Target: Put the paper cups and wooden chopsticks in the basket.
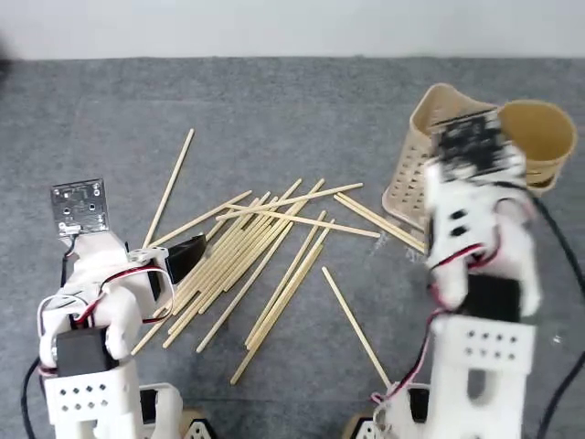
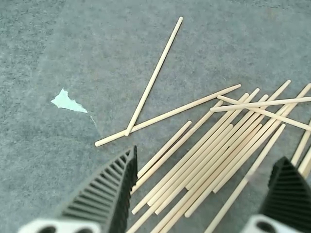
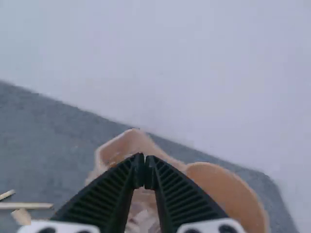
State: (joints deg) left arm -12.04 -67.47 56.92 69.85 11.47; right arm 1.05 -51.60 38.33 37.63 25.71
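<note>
left gripper [image 2: 208,158]: fingers apart, nearer | chopsticks [image 2: 204,172]: below its gap, long axis oblique (not square) | right gripper [image 3: 144,162]: fingers together, above basket [image 1: 409,178]

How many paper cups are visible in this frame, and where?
1. The paper cup sits beside the basket, on the side away from the chopsticks, partly behind the right arm. More may be hidden by that arm or inside the basket.
</note>
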